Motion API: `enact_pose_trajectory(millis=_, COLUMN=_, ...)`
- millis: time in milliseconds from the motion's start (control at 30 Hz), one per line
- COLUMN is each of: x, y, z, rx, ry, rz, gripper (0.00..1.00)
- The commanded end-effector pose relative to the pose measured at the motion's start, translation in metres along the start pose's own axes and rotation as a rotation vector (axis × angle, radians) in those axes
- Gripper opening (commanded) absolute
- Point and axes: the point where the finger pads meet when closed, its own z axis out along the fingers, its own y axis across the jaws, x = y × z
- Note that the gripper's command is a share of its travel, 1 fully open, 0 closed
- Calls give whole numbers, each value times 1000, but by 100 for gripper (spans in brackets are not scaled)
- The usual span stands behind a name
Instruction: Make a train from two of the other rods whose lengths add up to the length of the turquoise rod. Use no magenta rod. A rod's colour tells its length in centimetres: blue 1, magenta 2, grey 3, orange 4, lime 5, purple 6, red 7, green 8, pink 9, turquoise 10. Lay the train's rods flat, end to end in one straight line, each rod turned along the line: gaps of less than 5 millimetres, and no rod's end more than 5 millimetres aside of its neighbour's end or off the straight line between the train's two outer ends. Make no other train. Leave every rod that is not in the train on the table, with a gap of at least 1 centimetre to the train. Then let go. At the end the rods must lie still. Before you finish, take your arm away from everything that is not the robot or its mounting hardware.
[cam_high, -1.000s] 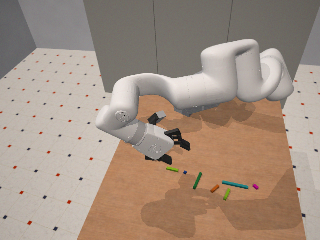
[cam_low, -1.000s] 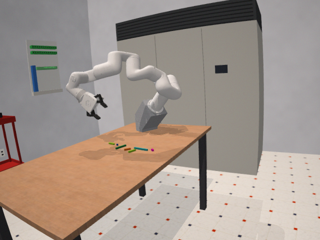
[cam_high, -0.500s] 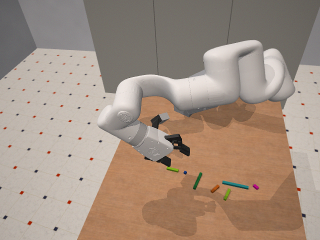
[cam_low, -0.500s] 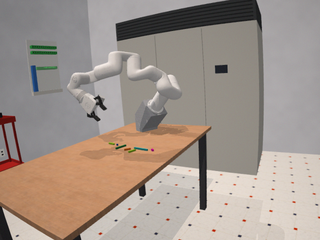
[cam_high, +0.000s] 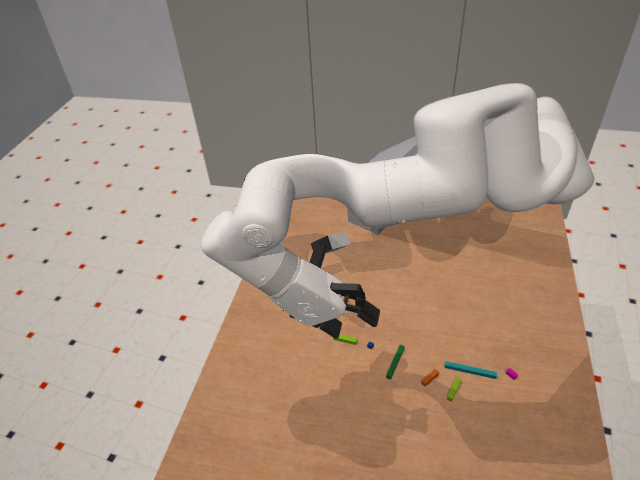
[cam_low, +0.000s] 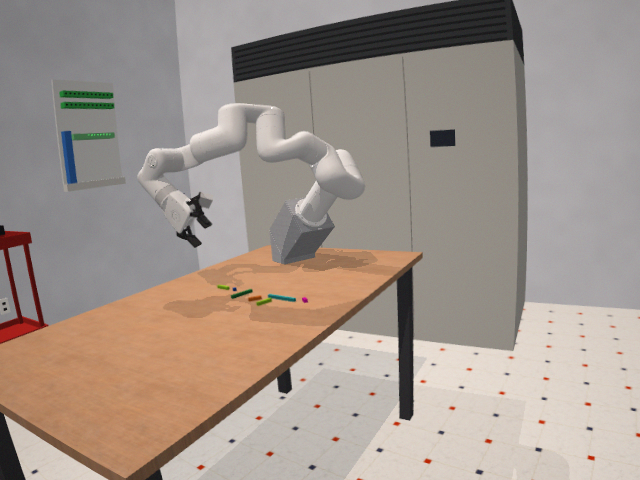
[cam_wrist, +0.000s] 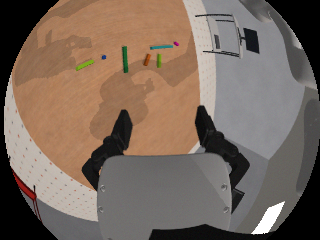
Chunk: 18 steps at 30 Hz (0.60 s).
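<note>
Seven rods lie flat and apart on the wooden table (cam_high: 248, 372) (cam_low: 129, 351) (cam_wrist: 60, 100). From left to right they are a lime rod (cam_high: 346, 339) (cam_low: 223, 286) (cam_wrist: 84, 64), a blue cube (cam_high: 370, 344) (cam_low: 234, 289) (cam_wrist: 103, 58), a green rod (cam_high: 395, 361) (cam_low: 241, 293) (cam_wrist: 124, 59), an orange rod (cam_high: 429, 377) (cam_low: 254, 297) (cam_wrist: 147, 60), a second lime rod (cam_high: 453, 388) (cam_low: 264, 301) (cam_wrist: 159, 60), the turquoise rod (cam_high: 470, 369) (cam_low: 281, 297) (cam_wrist: 160, 47) and a magenta rod (cam_high: 511, 373) (cam_low: 305, 299) (cam_wrist: 176, 44). My gripper (cam_high: 355, 322) (cam_low: 200, 232) (cam_wrist: 162, 115) is open and empty, tilted, high above the table's left side.
The arm's grey base (cam_low: 299, 237) stands at the table's back edge before a tall grey cabinet (cam_low: 454, 206). A red stand (cam_low: 15, 279) is beside the table at the left. The rods lie near the table's middle in the top view.
</note>
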Motion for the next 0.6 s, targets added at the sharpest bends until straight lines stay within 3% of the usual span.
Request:
enact_pose_trajectory(millis=0, x=-2, y=-2, z=0, rx=20, ry=-20, rz=42, gripper=100)
enact_pose_trajectory(millis=567, x=-6, y=-7, z=5, rx=38, ry=-53, rz=132, gripper=100)
